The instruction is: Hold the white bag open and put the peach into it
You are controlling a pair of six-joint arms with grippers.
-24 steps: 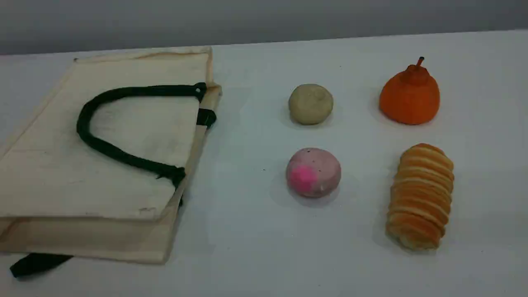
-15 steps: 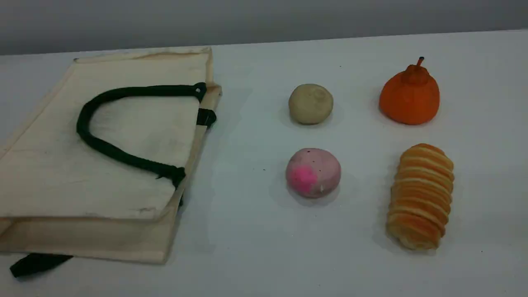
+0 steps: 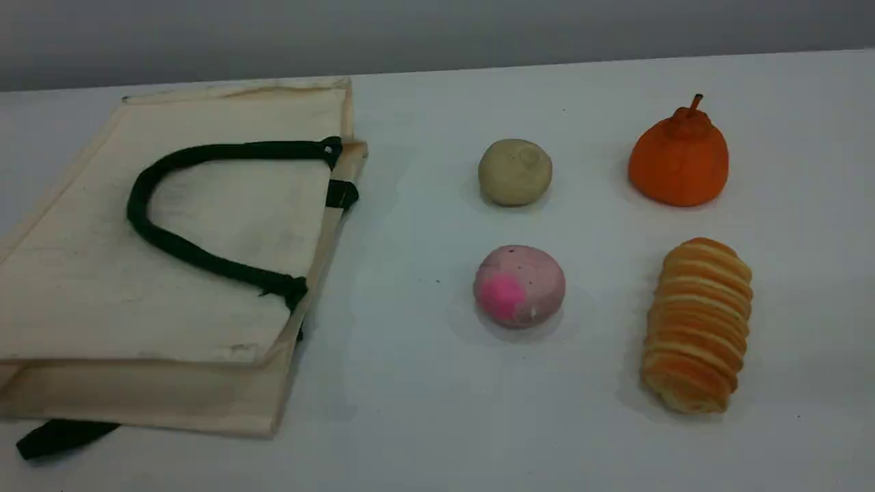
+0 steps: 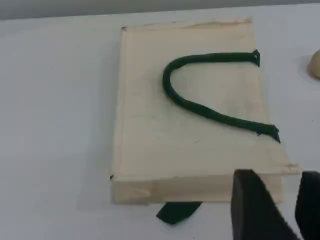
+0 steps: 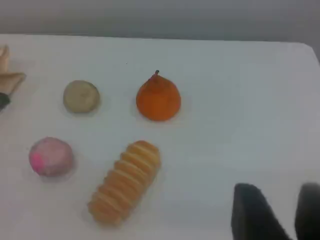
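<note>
White worktop (image 3: 410,437) carries all. The white bag (image 3: 89,287) lies flat and closed at 9 o'clock of the scene view. A ridged bread roll (image 3: 697,328) is at 4 o'clock and an orange pear-shaped fruit (image 3: 680,164) at 2 o'clock. The peach (image 3: 519,285) sits free near the centre, with a beige ball (image 3: 515,172) at its 12 o'clock. The left end effector (image 4: 279,182) and the right end effector (image 5: 278,192) are each narrowly parted and hold nothing.

Beige ball (image 3: 515,172), orange pear (image 3: 679,160), ridged bread roll (image 3: 697,326)
</note>
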